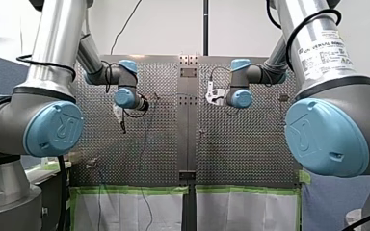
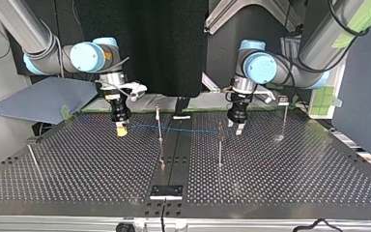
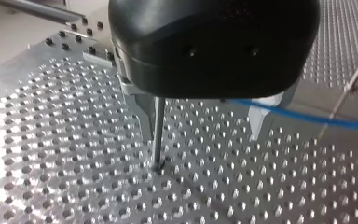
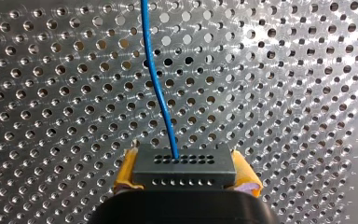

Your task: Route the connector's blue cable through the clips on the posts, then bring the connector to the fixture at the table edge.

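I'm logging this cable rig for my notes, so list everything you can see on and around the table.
connector: one, dark grey, clamped in my right arm's jaws.
blue cable: one, blue, runs from the connector across the table's middle towards my left arm's jaws.
posts: at least four, thin metal, spread across the table.
fixture: one, black, middle of the table's near edge in the top view.
table: one, silver, perforated.
sheet: one, dark blue-grey, off the table at the top view's left.
my right arm: grey with blue joints, top view's left; jaws with yellow pads, shut.
my left arm: same colours, top view's right; black, metal jaws open with a post between them.
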{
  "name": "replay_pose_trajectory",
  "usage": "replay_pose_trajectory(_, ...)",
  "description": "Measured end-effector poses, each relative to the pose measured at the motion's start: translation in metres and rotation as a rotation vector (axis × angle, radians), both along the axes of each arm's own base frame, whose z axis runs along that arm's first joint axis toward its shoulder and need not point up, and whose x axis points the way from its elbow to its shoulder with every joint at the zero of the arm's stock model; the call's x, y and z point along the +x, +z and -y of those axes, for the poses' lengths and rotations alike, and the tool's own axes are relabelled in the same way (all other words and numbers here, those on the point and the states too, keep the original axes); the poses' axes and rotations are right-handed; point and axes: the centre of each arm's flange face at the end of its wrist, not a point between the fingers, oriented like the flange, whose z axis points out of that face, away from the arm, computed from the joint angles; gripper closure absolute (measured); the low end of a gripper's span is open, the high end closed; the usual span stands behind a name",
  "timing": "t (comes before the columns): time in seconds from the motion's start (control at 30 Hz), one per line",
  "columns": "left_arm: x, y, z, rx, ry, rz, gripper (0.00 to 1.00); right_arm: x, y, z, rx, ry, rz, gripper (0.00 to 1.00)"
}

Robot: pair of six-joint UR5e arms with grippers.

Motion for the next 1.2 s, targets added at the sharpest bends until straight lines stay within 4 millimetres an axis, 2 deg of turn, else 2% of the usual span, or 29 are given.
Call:
replay_pose_trajectory(0.47,-0.038,0.018,0.005,-0.120,-0.084,-0.021,0.00,0.000,0.000,0.000,0.003,0.001,0.000,1.00)
replay_pose_trajectory(0.87,-0.057,0.054,0.004,-0.082,-0.073,0.028,0.00,0.001,0.000,-0.001,0.004,0.002,0.000,1.00)
replay_pose_trajectory(1.2,-0.070,0.049,0.005,0.017,-0.021,-0.004,0.00,0.002,-0.001,-0.001,0.004,0.010,-0.001,1.00)
